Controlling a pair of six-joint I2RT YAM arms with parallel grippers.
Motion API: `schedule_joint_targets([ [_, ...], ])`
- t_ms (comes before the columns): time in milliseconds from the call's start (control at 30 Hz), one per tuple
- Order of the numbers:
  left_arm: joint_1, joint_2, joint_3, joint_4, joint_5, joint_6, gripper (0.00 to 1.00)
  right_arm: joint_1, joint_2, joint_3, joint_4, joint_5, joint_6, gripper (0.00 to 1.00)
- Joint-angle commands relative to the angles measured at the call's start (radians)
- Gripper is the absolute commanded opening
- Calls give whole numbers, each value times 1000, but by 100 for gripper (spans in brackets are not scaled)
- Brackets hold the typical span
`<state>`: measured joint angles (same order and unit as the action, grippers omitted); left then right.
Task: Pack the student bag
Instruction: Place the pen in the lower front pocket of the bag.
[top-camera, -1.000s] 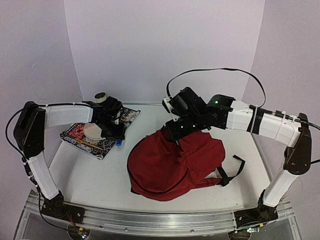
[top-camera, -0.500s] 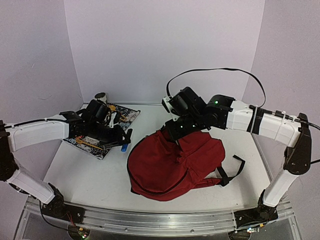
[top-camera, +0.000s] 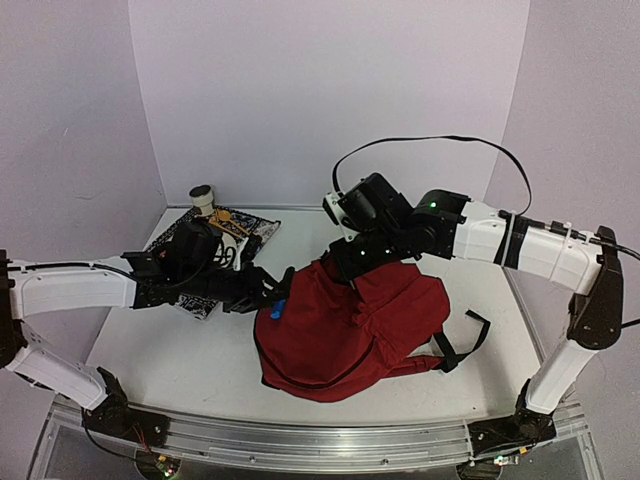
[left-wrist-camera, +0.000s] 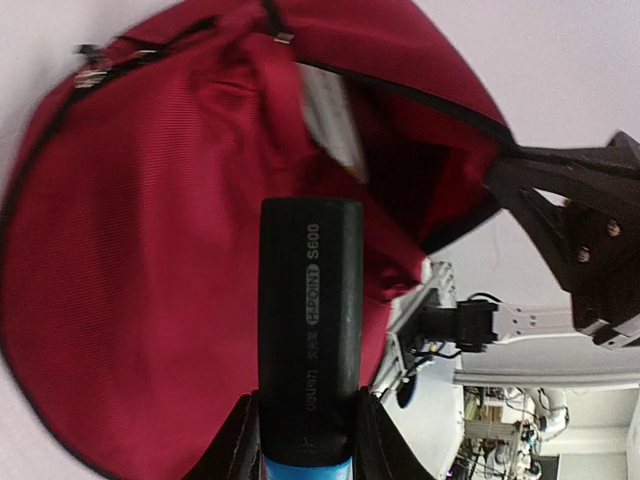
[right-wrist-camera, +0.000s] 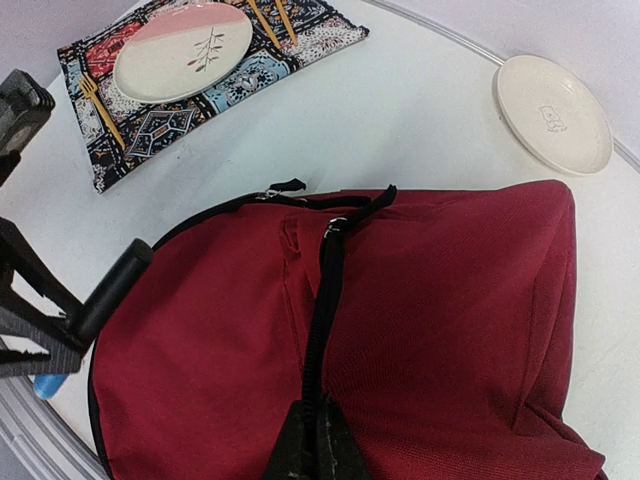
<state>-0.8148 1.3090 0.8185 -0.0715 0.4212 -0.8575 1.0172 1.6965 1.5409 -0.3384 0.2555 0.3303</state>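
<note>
Across the middle of the overhead frame, sprawled on the white table (top-camera: 180, 350): the student bag (top-camera: 340, 330), dark red, with black straps trailing toward the right edge. At its upper rim, the right gripper (top-camera: 342, 268), pinched fully closed on the bag's black zipper band. Same grip at bottom centre of the right wrist view, with the band running up the frame from the closed jaws over taut red fabric.

Left of centre in the overhead frame, the left gripper (top-camera: 272, 292), jaws only partly apart and clamped round a marker (top-camera: 277, 308) with a black cap and blue barrel. Right at the bag's left edge; touching it or not, cannot tell. In the left wrist view, marker upright at bottom centre between both fingers, cap aimed at the bag's gaping mouth, dark interior at upper right.

Upper left of the right wrist view: a patterned placemat (right-wrist-camera: 160, 130) bearing a pink-and-cream plate (right-wrist-camera: 185, 50) and a gold fork (right-wrist-camera: 100, 105). Upper right, well apart on bare table, a small white plate (right-wrist-camera: 552, 112).
</note>
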Motion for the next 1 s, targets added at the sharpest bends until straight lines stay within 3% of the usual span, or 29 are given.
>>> schedule_joint_targets([
  [0,-66,67,6,232,31,-83,0,17,-67,-3,86,-44,13,0],
  [333,-121,266,160,304,-15,-120,0,17,-94,-20,107,-62,18,0],
  [967,-121,536,222,811,-149,-379,0,17,-139,-53,131,-103,40,0],
])
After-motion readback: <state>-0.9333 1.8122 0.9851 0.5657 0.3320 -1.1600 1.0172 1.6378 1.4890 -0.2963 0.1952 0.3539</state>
